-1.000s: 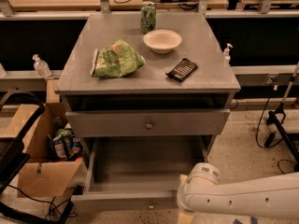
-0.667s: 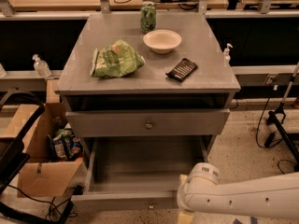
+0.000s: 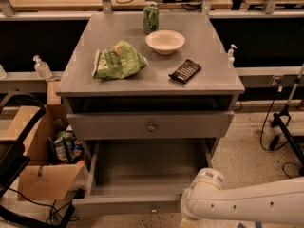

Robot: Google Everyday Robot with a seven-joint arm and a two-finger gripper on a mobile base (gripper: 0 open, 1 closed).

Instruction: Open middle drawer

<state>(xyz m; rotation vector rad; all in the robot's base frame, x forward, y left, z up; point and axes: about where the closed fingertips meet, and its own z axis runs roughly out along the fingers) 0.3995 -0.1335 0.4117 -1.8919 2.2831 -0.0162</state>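
With the middle drawer shut above the pulled-out bottom drawer and the gripper hidden below the frame past the white arm, its opening impossible to tell, a rising reach could clip the open one or slip off the small knob.
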